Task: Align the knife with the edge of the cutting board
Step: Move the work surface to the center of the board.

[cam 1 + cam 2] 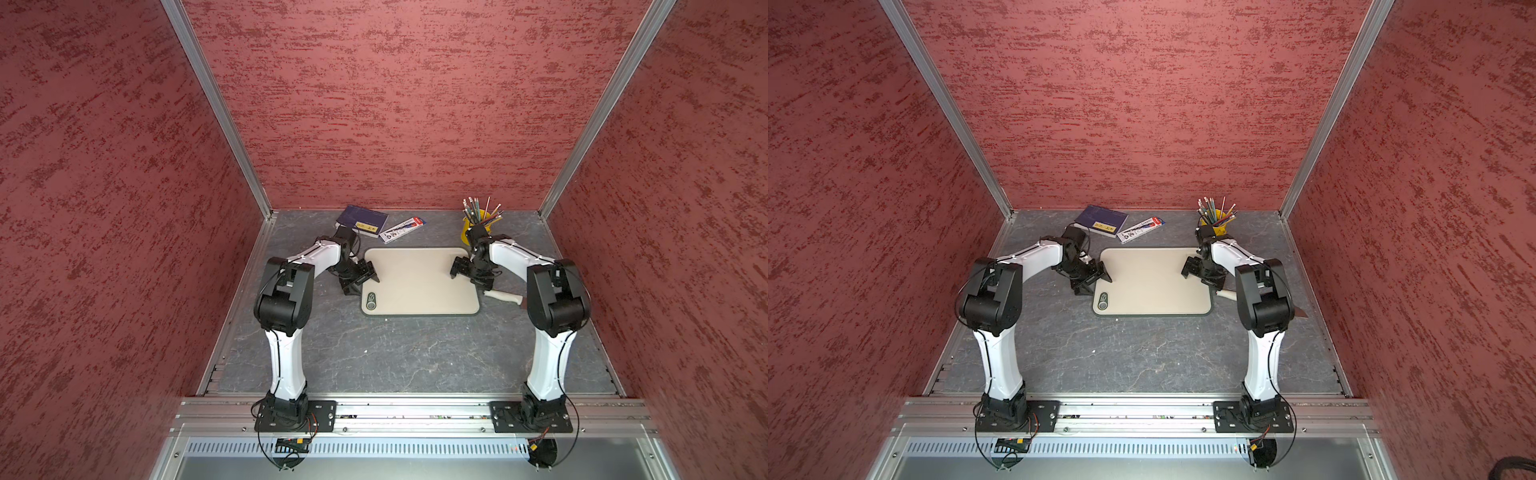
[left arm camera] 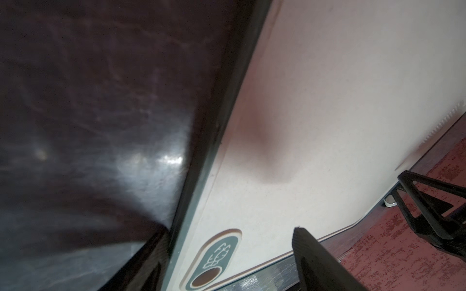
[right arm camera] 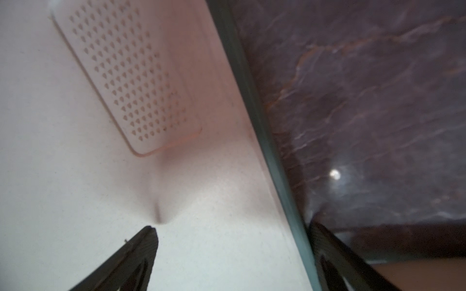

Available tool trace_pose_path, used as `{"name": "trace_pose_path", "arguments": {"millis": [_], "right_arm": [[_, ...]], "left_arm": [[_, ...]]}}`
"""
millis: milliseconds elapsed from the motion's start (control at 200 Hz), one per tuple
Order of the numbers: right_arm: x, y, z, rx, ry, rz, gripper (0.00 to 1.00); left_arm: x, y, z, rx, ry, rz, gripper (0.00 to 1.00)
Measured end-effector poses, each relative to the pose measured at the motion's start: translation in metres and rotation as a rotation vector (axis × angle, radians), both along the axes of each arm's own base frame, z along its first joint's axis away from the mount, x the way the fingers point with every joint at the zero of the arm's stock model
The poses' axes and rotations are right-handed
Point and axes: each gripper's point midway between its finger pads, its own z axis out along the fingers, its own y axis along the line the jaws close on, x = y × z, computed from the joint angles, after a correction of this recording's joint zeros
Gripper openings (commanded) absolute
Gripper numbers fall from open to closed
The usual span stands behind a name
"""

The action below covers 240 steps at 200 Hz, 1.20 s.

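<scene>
**Work surface.** The large flat beige cutting board (image 1: 415, 286), with rounded corners and a thin dark rim, lies flat on the dark grey marbled table (image 1: 374, 353). It sits in the table's far half, midway between the left and right edges, with its long sides parallel to the far edge. A small dark oval mark (image 1: 370, 301) sits at the board's near left corner.

**Knife.** The knife (image 1: 500, 296), with an off-white rounded handle and a grey steel blade, lies on the table between the board and the table's right edge. Its handle end is just beside the board's near right corner. The blade points toward the table's right edge and is mostly hidden under the right arm. The knife runs across the board's short side, not along it.

**Left tool** (image 1: 361, 284). The jaws are spread and straddle the rim of the board's short left side. One finger (image 2: 317, 259) is over the board and the other (image 2: 146, 267) is over the table.

**Right tool** (image 1: 469, 279). The jaws are spread wide and straddle the short right side. One finger (image 3: 136, 254) is over the board and the other (image 3: 332, 257) is over the table. It cannot be told whether the tips touch.

**Other items.** Near the far edge are a dark blue booklet (image 1: 362, 220), a white and red pen pack (image 1: 402, 230) and a yellow cup of pencils (image 1: 478, 224).
</scene>
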Motion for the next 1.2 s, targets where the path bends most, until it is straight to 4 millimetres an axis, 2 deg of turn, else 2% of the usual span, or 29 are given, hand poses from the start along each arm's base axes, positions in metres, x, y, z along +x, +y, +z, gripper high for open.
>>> {"name": "trace_pose_path", "arguments": {"millis": [165, 441, 646, 882, 1002, 1202], "right_arm": [[0.009, 0.000, 0.000, 0.002, -0.008, -0.005, 0.98], [0.021, -0.007, 0.001, 0.012, -0.019, -0.030, 0.98], [0.034, -0.025, 0.002, 0.016, -0.030, -0.075, 0.98], [0.046, -0.052, 0.002, 0.015, -0.043, -0.133, 0.98], [0.047, -0.057, 0.003, 0.016, -0.044, -0.142, 0.98], [0.047, -0.056, 0.002, 0.016, -0.044, -0.140, 0.98]], "left_arm": [[0.020, 0.001, 0.002, -0.015, -0.022, 0.017, 0.81], [0.038, -0.004, 0.003, -0.024, -0.033, 0.033, 0.81], [0.063, -0.021, 0.004, -0.031, -0.057, 0.046, 0.81], [0.090, -0.048, 0.006, -0.043, -0.104, 0.029, 0.81], [0.093, -0.054, 0.005, -0.042, -0.118, 0.021, 0.81], [0.084, -0.051, 0.006, -0.072, -0.190, 0.022, 0.81]]}}
